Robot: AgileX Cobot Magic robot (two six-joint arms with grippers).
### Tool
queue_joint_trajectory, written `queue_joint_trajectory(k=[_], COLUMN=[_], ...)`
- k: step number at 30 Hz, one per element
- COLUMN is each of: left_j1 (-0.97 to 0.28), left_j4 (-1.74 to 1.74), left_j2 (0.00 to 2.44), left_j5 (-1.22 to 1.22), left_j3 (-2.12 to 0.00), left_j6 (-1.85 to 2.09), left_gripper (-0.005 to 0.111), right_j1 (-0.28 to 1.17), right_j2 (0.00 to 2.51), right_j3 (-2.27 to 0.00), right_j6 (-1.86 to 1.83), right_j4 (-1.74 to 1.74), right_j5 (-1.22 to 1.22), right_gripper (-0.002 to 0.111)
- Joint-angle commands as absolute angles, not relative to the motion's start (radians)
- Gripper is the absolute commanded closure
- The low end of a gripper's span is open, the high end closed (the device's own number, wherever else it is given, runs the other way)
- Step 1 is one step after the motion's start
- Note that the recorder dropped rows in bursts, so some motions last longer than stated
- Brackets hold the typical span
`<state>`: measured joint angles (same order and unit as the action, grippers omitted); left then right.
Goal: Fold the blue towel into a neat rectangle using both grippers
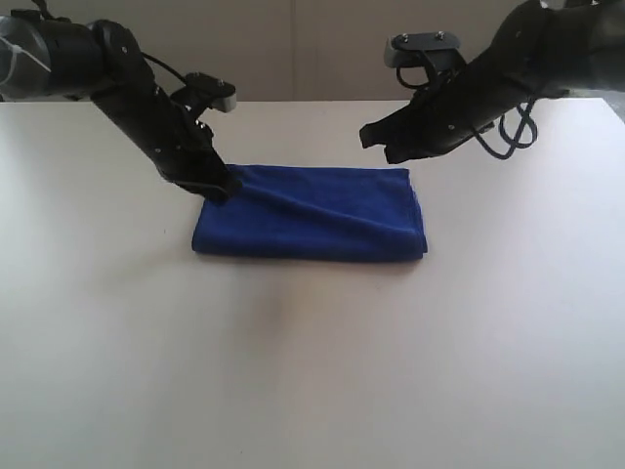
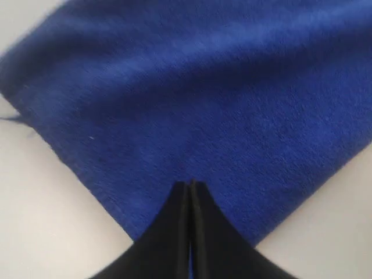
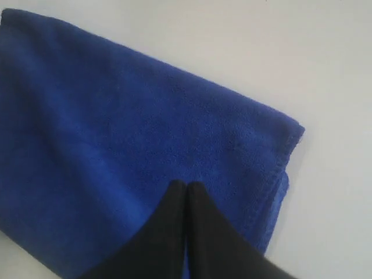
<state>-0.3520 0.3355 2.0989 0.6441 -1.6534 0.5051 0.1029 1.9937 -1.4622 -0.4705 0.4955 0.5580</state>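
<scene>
Blue towel (image 1: 312, 217) lies folded as a thick rectangle mid-table (image 1: 312, 381). Left gripper (image 1: 221, 186) hovers above its left end, jaws pressed together; cannot tell if cloth is caught. Right gripper (image 1: 375, 137) hangs clear above the far right corner, jaws together, empty. Judgement: fold not done yet; left is not pinning the corner.

Deep royal-blue towel (image 1: 312, 215), plain and uniform, darker blue shading along its creases, matte black left gripper (image 1: 221, 185), matte black right gripper (image 1: 377, 138), off-white table (image 1: 312, 381), beige wall (image 1: 312, 49)
</scene>
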Motion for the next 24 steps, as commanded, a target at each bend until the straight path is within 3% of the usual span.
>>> queue_joint_trajectory(k=[1,6,12,24], left_j1=[-0.351,-0.351,-0.351,-0.351], left_j4=[0.362,0.359,0.359,0.367], left_j2=[2.101,2.101,2.101,2.101], left_j5=[0.719,0.721,0.719,0.722], left_j3=[-1.653,-1.653,-1.653,-1.653], left_j6=[0.493,0.493,0.493,0.493], left_gripper=[0.106,0.106,0.106,0.106], right_j1=[0.098,0.079,0.070,0.047], right_j2=[2.047,2.083,2.119,2.214], right_j3=[-1.481,-1.490,-1.505,-1.596], right_j6=[-0.430,-0.357,-0.357,-0.284], right_j4=[0.465,0.448,0.442,0.444], right_j5=[0.507,0.438,0.402,0.368], right_gripper=[0.108,0.107,0.084,0.083])
